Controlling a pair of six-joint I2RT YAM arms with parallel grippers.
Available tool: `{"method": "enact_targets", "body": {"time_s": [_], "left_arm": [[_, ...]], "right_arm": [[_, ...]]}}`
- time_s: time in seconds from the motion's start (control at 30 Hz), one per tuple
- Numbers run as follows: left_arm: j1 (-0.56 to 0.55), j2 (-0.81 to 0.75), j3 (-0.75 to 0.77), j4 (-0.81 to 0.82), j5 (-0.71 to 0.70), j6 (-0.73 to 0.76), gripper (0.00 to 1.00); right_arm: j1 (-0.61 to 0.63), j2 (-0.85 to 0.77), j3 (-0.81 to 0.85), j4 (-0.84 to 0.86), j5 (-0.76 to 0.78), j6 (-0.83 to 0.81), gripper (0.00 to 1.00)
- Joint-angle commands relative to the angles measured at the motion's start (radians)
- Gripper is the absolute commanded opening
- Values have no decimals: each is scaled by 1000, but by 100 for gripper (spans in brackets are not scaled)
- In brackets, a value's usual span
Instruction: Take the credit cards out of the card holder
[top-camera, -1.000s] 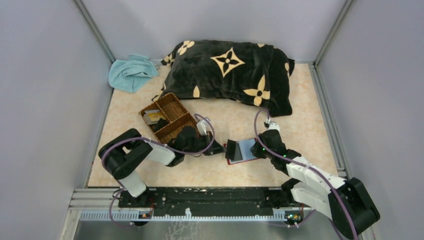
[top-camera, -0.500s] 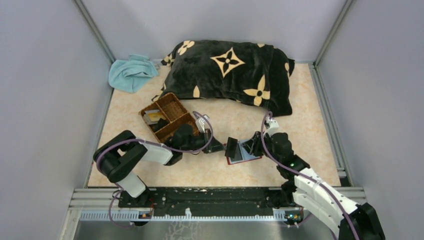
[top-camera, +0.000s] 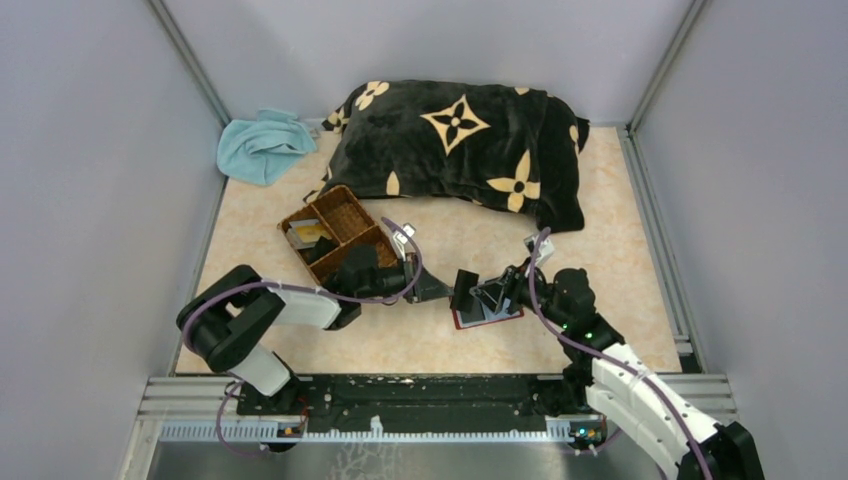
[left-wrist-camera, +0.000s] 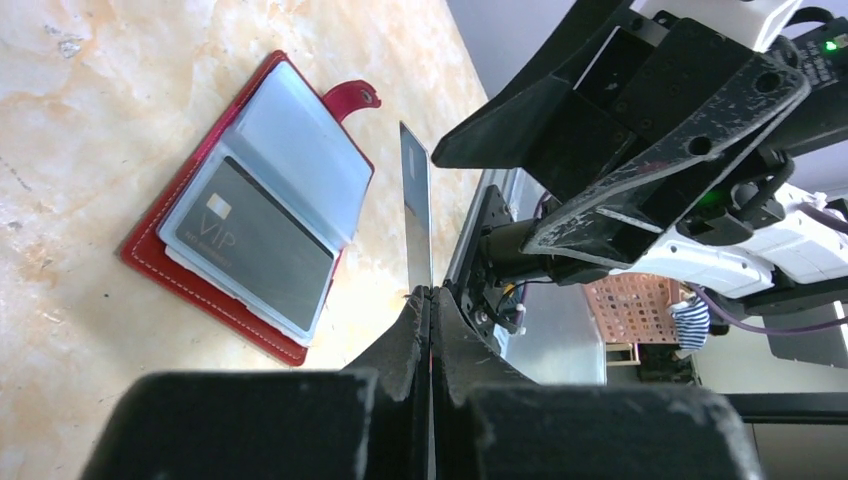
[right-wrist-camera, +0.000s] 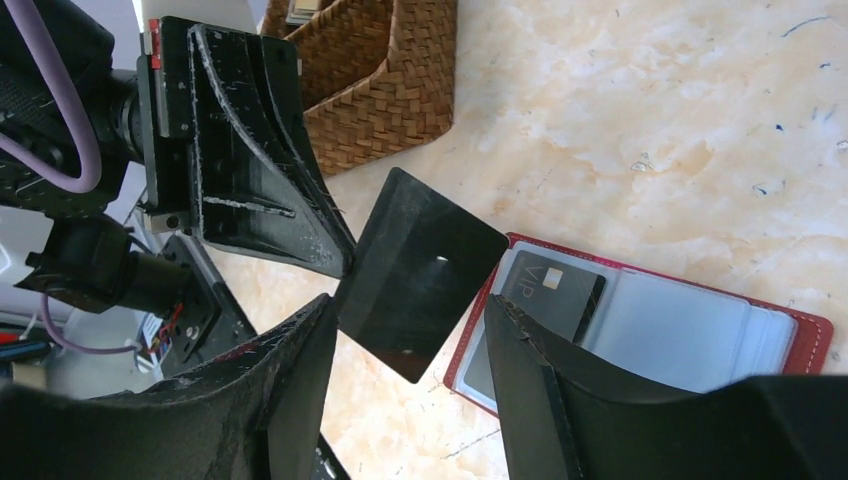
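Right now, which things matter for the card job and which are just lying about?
Job: red card holder; VIP card in its sleeve; black card, pinched by the left gripper; right gripper, open.
Lying about: wicker basket; black pillow; blue cloth.

Black card (right-wrist-camera: 420, 268) pinched by left gripper (right-wrist-camera: 343, 262). Beside it, red card holder (right-wrist-camera: 685, 328) lying open, VIP card (right-wrist-camera: 552, 296) inside.
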Motion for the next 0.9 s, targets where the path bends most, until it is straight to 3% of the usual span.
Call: {"method": "enact_targets", "body": {"time_s": [0.0,0.27,0.87], "left_arm": [[9,-42,-17,64,42,-13,0],[14,-74,-22,72,57,-26,0],[26,-103,-30,106,92,-65,0]], "right_arm": [[-23,20,10,91,-72,-26,57],[-52,55,-3,150,-120,-14,57],[-128,135,-90,499,-351,113,61]]}}
